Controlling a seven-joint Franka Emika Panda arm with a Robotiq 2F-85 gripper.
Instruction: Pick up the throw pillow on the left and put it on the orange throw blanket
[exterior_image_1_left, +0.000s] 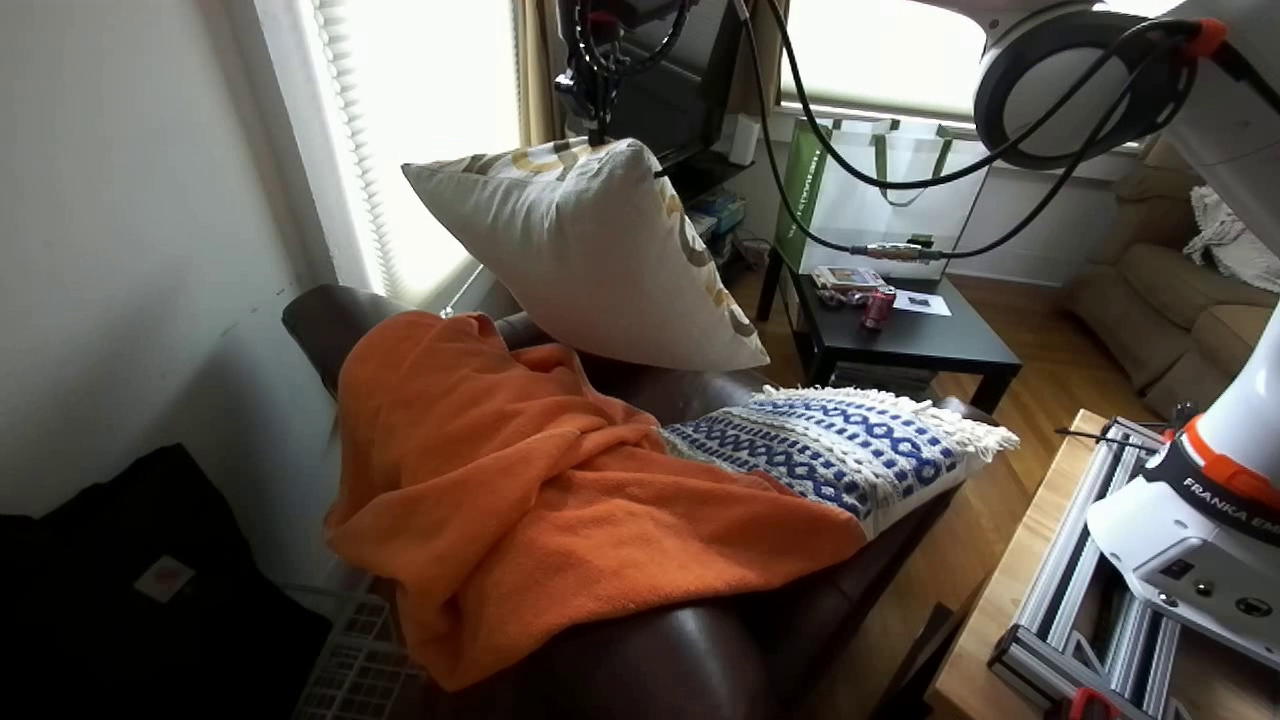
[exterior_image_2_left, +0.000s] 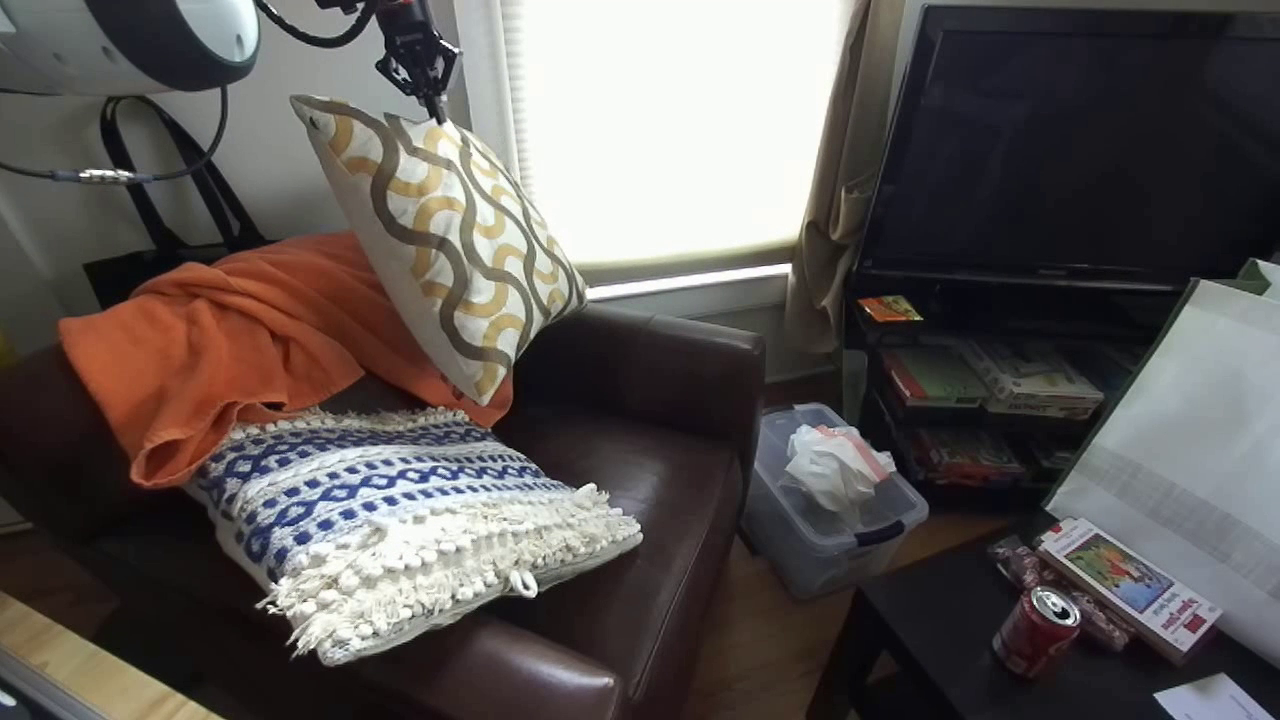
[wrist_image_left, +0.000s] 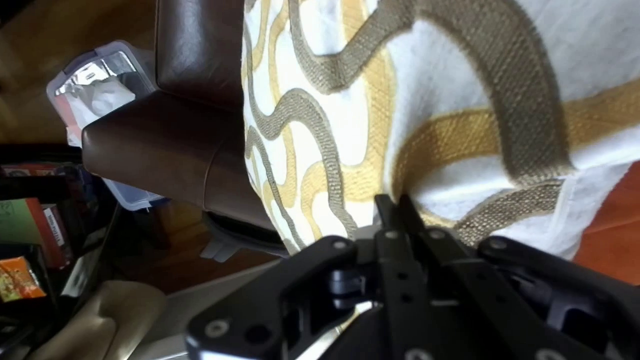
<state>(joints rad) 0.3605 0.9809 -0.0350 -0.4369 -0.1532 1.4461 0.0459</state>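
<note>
The throw pillow has a plain pale back, seen in an exterior view (exterior_image_1_left: 590, 250), and a face with wavy brown and gold bands, seen in an exterior view (exterior_image_2_left: 455, 235) and in the wrist view (wrist_image_left: 340, 125). My gripper (exterior_image_1_left: 598, 130) is shut on its upper edge, also in an exterior view (exterior_image_2_left: 436, 108) and in the wrist view (wrist_image_left: 392, 205). The pillow hangs tilted above the chair. The orange throw blanket (exterior_image_1_left: 600, 520) lies rumpled over the chair, also in an exterior view (exterior_image_2_left: 230, 330); part shows in the wrist view (wrist_image_left: 612, 225). Whether pillow and blanket touch, I cannot tell.
A white pillow with blue pattern (exterior_image_1_left: 820, 445) lies beside the blanket on the dark leather chair (exterior_image_2_left: 640, 470). A window (exterior_image_2_left: 670, 130) is behind the held pillow. A black table (exterior_image_1_left: 910, 335) holds a red can (exterior_image_1_left: 878, 308). A clear bin (exterior_image_2_left: 830, 530) stands beside the chair.
</note>
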